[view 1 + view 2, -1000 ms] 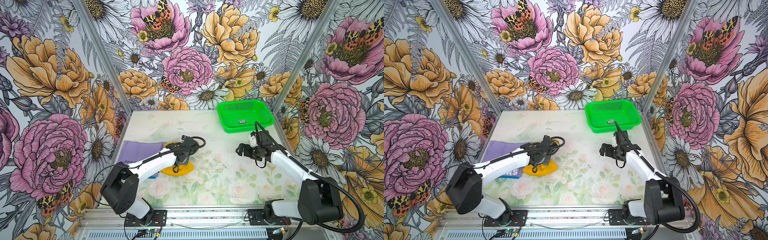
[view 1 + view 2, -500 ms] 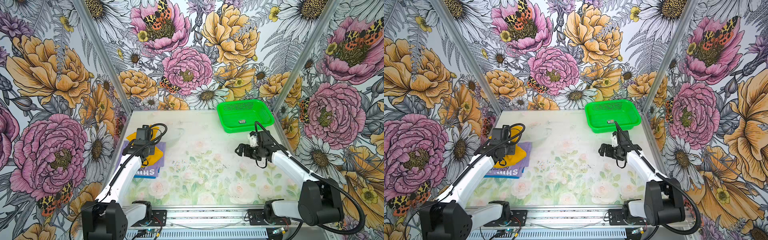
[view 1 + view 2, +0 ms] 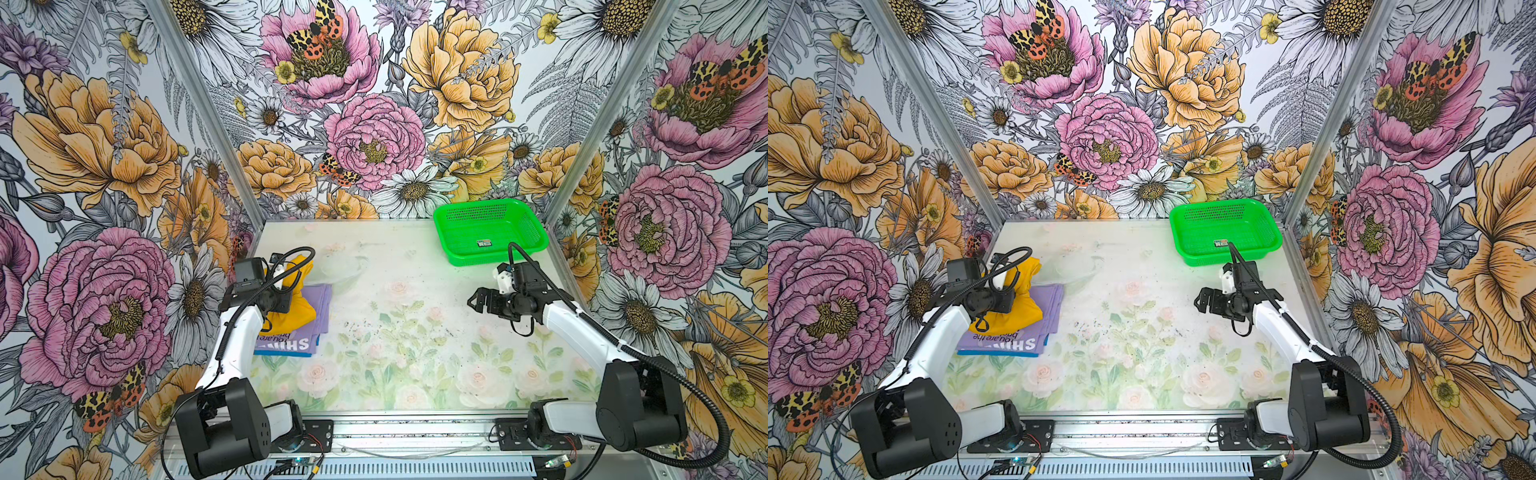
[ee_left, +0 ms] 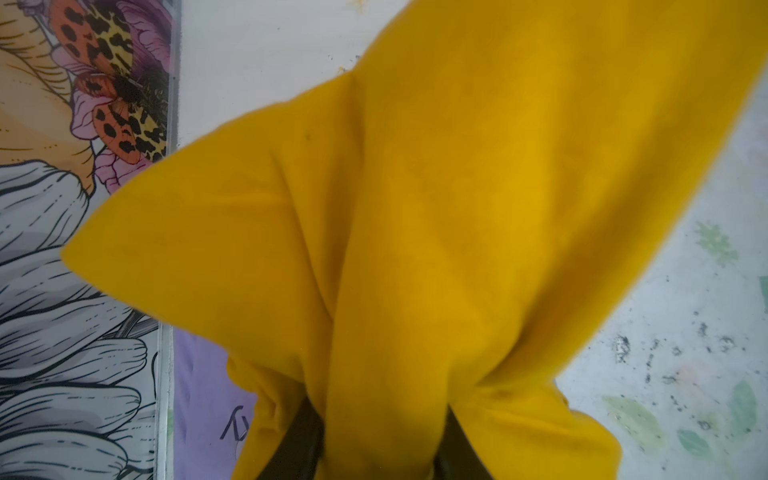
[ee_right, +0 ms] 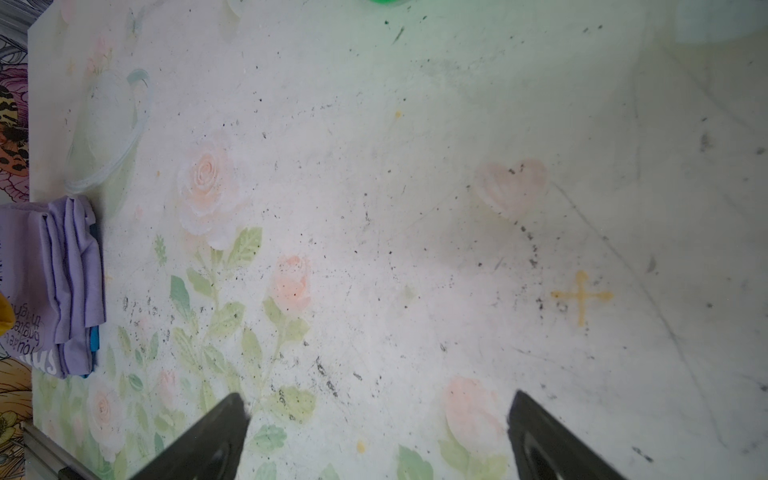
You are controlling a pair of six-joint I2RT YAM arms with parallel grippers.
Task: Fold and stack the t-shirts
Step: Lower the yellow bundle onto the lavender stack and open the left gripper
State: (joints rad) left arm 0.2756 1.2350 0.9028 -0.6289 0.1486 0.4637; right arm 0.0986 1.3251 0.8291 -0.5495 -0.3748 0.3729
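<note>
At the table's left edge my left gripper point(image 3: 286, 286) point(image 4: 380, 419) is shut on the mustard-yellow t-shirt point(image 3: 297, 311) point(image 3: 1017, 311). Bunched cloth of that t-shirt point(image 4: 415, 208) fills the left wrist view and hides the fingertips. The yellow bundle sits over a folded lavender t-shirt point(image 3: 321, 305) point(image 3: 1052, 305) with printed text. A blue t-shirt point(image 3: 282, 353) point(image 5: 94, 336) shows only as an edge under the lavender t-shirt point(image 5: 62, 270). My right gripper point(image 3: 477, 300) point(image 3: 1202, 301) point(image 5: 378, 399) hangs open over the table right of the middle, with nothing between its fingers.
A green mesh basket point(image 3: 536, 232) point(image 3: 1273, 232) stands at the back right corner with a small label inside. Flowered walls close the table on three sides, and the left wall runs right beside the shirt stack. A metal rail runs along the front edge.
My left arm has swung the yellow t-shirt from the table's middle left over to the lavender stack at the left edge. The right arm has not moved.
</note>
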